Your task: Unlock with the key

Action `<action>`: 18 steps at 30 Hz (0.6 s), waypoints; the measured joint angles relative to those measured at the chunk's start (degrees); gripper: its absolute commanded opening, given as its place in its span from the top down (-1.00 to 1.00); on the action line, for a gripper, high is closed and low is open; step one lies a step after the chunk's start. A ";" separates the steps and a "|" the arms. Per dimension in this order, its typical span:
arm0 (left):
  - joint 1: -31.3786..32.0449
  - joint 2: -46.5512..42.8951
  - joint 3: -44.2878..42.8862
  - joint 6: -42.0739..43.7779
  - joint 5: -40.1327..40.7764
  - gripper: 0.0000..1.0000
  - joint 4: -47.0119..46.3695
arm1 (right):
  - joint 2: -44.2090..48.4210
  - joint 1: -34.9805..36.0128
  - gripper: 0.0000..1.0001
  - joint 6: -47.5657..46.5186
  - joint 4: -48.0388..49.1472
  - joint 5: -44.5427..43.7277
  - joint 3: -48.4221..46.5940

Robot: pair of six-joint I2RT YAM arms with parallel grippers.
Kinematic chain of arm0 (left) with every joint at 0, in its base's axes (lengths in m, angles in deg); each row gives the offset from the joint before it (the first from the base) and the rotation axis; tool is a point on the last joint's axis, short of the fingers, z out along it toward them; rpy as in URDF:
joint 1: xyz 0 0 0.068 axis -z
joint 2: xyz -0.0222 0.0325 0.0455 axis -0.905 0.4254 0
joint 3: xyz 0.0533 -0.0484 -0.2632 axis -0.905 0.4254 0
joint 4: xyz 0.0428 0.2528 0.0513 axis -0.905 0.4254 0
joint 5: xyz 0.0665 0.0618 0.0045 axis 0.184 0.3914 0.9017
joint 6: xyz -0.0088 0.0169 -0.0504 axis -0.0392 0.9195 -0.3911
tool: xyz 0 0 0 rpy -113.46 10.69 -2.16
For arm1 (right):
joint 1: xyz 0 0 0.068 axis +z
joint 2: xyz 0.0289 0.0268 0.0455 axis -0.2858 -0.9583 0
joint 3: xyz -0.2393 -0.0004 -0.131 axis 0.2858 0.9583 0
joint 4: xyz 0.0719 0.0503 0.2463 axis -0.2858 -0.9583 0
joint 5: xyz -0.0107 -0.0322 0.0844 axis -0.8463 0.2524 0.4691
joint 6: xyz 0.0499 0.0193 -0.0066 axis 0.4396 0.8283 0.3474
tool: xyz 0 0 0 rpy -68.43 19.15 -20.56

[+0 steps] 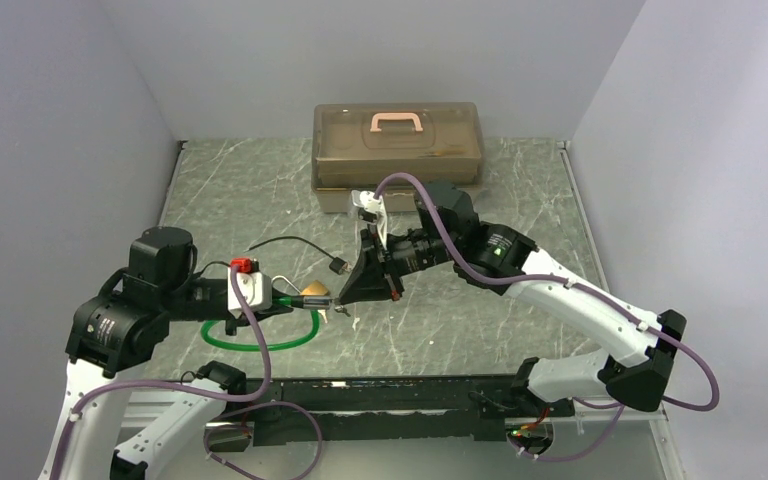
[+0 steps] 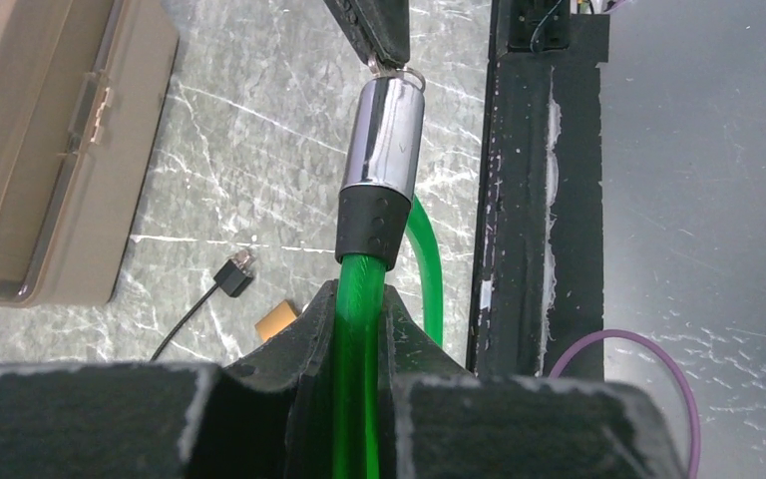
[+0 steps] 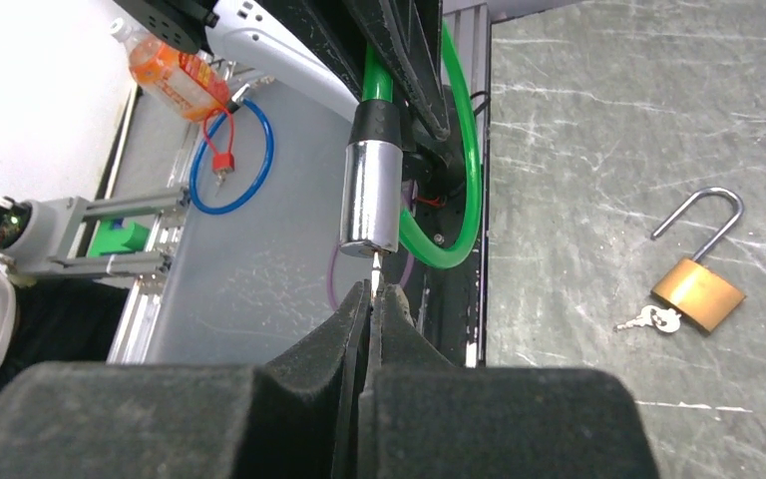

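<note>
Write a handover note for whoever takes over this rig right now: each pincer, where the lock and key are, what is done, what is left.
Left pincer: shut on the green cable, close behind the lock cylinder.
Right pincer: shut on the key, blade tip at the cylinder's keyhole end; how deep it sits cannot be told.
Done: cable gripped, key held at the keyhole.
Left: seat the key fully, turn it, free the cable end.
Aside: a brass padlock, shackle open, lies on the table beside some small keys.
</note>
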 measured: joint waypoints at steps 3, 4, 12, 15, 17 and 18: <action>0.02 -0.04 0.00 0.46 0.94 1.00 0.17 | 0.92 -0.02 1.00 2.82 3.52 -0.24 2.32; 0.02 -0.07 0.00 0.48 1.20 1.00 0.15 | 1.09 -0.02 1.00 3.45 4.24 -0.31 2.64; 0.02 -0.33 0.00 0.92 1.66 1.00 -0.02 | 1.88 -0.15 0.78 7.96 8.00 -0.13 3.93; 0.02 -0.31 0.00 0.94 1.57 1.00 -0.39 | 1.81 -0.09 0.74 8.17 8.35 0.00 3.93; 0.04 -0.31 0.00 0.92 1.46 1.00 -0.90 | 1.57 0.02 0.70 8.11 8.35 0.02 3.76; 0.02 -0.31 0.00 0.90 1.46 1.00 -1.18 | 1.40 0.02 0.69 7.96 8.35 0.02 3.56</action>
